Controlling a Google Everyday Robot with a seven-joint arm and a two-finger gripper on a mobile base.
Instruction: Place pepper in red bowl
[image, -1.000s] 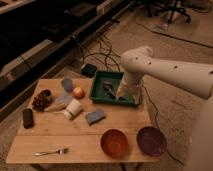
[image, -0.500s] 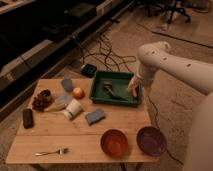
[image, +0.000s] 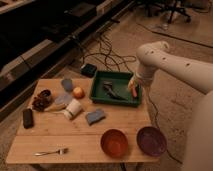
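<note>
Wooden table (image: 50, 142); gripper (image: 133, 89) above tray (image: 99, 91); pepper (image: 134, 92) in tray.

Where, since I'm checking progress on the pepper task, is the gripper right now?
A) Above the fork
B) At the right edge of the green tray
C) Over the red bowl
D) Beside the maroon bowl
B: the gripper is at the right rim of the green tray, open and not holding the pepper. The red bowl sits apart from it, near the table's front edge.
</note>
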